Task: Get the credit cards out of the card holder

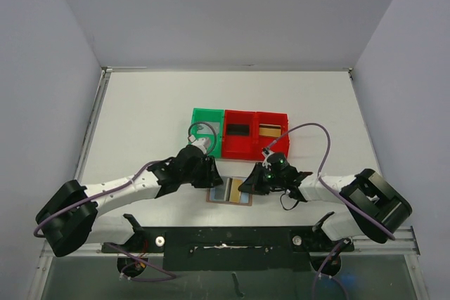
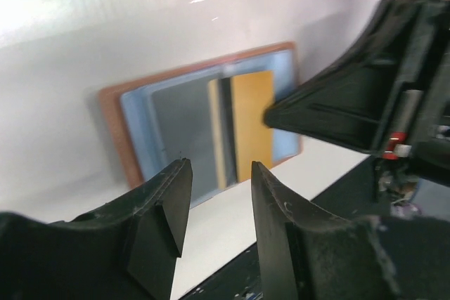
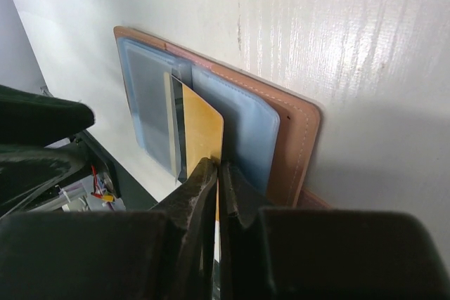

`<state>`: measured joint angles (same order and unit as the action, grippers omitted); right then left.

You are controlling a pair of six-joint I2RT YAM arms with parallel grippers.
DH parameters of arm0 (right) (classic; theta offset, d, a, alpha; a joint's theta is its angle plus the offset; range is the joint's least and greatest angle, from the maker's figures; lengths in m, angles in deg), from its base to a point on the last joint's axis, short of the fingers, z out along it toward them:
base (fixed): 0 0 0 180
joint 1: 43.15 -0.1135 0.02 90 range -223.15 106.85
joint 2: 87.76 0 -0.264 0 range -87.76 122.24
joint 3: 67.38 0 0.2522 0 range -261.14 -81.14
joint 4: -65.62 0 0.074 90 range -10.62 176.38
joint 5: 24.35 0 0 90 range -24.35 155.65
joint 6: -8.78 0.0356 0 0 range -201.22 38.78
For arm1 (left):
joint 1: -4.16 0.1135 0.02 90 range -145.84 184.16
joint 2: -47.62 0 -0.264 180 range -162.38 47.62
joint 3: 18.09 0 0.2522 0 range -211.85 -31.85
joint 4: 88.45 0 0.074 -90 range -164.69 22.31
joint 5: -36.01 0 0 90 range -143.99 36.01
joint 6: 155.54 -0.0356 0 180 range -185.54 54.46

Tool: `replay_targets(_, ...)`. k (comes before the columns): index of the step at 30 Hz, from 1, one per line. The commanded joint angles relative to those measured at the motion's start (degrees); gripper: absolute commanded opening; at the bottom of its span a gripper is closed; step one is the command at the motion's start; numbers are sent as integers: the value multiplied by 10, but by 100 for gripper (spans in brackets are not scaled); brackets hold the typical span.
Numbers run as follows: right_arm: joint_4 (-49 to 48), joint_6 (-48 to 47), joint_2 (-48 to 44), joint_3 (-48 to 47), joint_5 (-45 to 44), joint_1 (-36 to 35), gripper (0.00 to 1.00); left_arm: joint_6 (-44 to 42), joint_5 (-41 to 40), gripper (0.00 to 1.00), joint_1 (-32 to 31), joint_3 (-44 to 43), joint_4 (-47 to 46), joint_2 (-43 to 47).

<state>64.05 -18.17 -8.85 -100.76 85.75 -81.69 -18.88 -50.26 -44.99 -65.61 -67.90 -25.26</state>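
Note:
The brown card holder (image 1: 214,195) lies open on the table near the front edge, its blue inner pockets facing up. A gold-tan credit card (image 3: 202,126) sticks partway out of a pocket, next to a grey card (image 3: 149,100) still under the clear sleeve. My right gripper (image 3: 219,168) is shut on the gold card's near edge. In the top view the right gripper (image 1: 247,186) sits at the holder's right end. My left gripper (image 2: 219,173) hovers open just beside the holder (image 2: 112,121), nothing between its fingers. From above the left gripper (image 1: 214,175) is at the holder's upper left corner.
A green bin (image 1: 206,131) and two red bins (image 1: 247,147) stand in a row just behind the holder. One red bin holds a black card (image 1: 239,130), the other a gold-tan card (image 1: 267,130). The black mounting rail (image 1: 225,240) runs along the near edge.

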Motion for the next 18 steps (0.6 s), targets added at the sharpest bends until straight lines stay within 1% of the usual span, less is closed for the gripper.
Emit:
replay_targets(1, 4, -8, 14, -14, -12, 3, 0, 15, 41, 39, -3, -1, -117, 12)
replay_targets(5, 7, 6, 15, -11, -26, 2, 0, 22, 85, 39, -4, 5, -164, -18)
replay_targets(8, -13, 17, 2, 6, -40, 0, 2, 48, 96, 39, -4, 30, -211, -29)
replay_targets(10, -7, 12, 1, 5, -45, 2, 3, 60, 85, 38, -4, 36, -195, -41)
replay_targets(12, 16, 2, 1, -1, -53, 3, 3, 66, 72, 35, -1, 35, -162, -62)
replay_targets(14, 19, -3, 2, -3, -52, 3, 3, 67, 69, 32, -1, 35, -142, -81)
replay_targets(17, 12, -8, 5, -2, -42, 3, 4, 75, 76, 30, -2, 45, -149, -97)
replay_targets(18, 11, -8, 5, -1, -42, 3, 6, 75, 75, 29, -3, 46, -147, -98)
